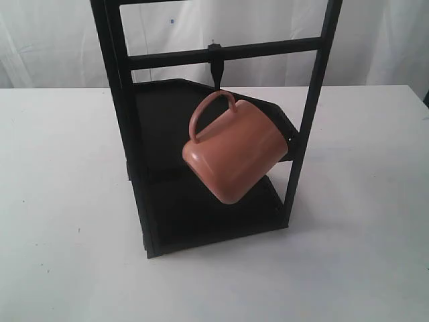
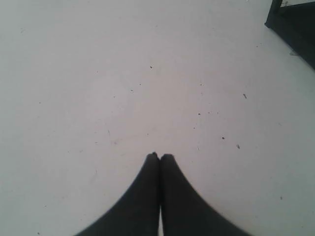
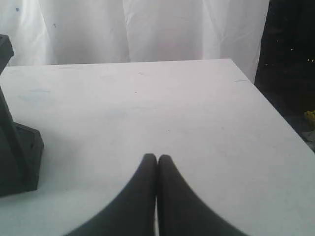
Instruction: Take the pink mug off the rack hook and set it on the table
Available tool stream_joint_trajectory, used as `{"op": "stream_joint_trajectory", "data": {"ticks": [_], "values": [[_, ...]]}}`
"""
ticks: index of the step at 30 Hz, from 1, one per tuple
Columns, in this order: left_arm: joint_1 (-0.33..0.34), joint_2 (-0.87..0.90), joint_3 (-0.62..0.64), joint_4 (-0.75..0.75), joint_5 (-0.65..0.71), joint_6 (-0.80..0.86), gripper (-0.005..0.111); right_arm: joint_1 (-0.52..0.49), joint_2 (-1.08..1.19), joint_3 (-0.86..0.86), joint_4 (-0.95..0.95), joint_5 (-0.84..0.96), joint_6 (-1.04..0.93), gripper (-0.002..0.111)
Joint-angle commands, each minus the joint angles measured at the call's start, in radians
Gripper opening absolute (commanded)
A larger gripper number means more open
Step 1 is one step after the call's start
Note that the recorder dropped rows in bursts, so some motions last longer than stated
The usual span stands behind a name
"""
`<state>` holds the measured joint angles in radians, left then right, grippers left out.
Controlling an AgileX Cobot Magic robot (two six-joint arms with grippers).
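The pink mug (image 1: 236,152) hangs tilted by its thin loop handle from a hook (image 1: 215,67) on the black rack's crossbar, above the rack's lower shelf. The rack (image 1: 127,121) stands on the white table (image 1: 60,201). Neither gripper shows in the exterior view. My left gripper (image 2: 160,156) is shut with nothing in it, over bare speckled tabletop (image 2: 123,88), with a corner of the rack (image 2: 295,29) far off. My right gripper (image 3: 157,157) is shut and empty too, above the table (image 3: 172,98), with the rack's foot (image 3: 17,157) to one side.
A white curtain (image 1: 375,40) hangs behind the table. In the right wrist view the table's edge (image 3: 280,118) drops off to a dark floor area. The rack's black upright posts (image 1: 315,100) flank the mug.
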<state>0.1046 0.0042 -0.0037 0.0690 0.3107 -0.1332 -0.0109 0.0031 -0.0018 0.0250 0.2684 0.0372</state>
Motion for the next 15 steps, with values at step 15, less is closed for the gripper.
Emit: {"op": "stream_joint_trajectory", "data": {"ticks": [15], "values": [[-0.008,-0.004,0.004,-0.009,0.016,0.002,0.000,0.001,-0.003,0.002,0.009,-0.185,0.079,0.000]]}}
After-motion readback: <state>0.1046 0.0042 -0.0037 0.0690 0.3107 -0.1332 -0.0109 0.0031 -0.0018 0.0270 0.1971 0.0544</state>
